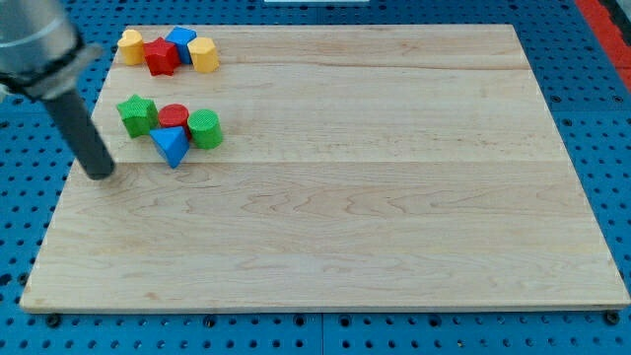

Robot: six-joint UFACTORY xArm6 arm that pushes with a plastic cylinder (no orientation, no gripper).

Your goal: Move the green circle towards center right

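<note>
Your tip [102,175] rests on the counter [394,227], left of the green circle [205,129] (among neighbours), placed to push rightward; the end effector grasps nothing.

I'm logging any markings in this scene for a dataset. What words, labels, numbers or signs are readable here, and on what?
None: no text, label or number shows anywhere.
The wooden board is bare wood.
The blocks, such as the green circle, are plain coloured.
My tip is plain dark.

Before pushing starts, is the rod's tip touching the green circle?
Apart. The camera view shows my tip at the view's left of the green circle, with the blue triangle between them.
</note>
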